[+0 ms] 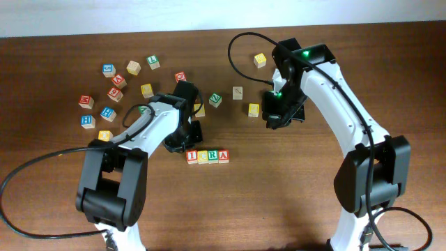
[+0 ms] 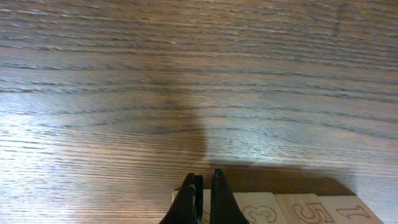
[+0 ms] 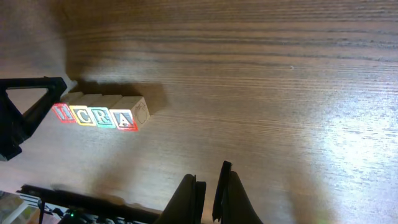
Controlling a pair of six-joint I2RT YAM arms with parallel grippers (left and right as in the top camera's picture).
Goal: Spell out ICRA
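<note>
Four letter blocks stand in a tight row (image 1: 208, 157) on the table near the front middle. In the right wrist view the row (image 3: 93, 116) reads I, C, R, A, with a red I (image 3: 63, 112) and a red A (image 3: 124, 119). My left gripper (image 1: 182, 145) hovers at the row's left end, just behind the I block (image 1: 192, 157). In the left wrist view its fingers (image 2: 202, 202) are shut and empty above the blocks' back faces (image 2: 308, 211), which show digits. My right gripper (image 1: 273, 123) is shut and empty, behind and right of the row, and its fingers also show in the right wrist view (image 3: 208, 193).
Several loose letter blocks lie scattered at the back left (image 1: 111, 84). More lie behind the row: a green one (image 1: 215, 100), a yellow one (image 1: 254, 109), a plain one (image 1: 237, 92) and a yellow one (image 1: 260, 60). Black cables trail along both arms.
</note>
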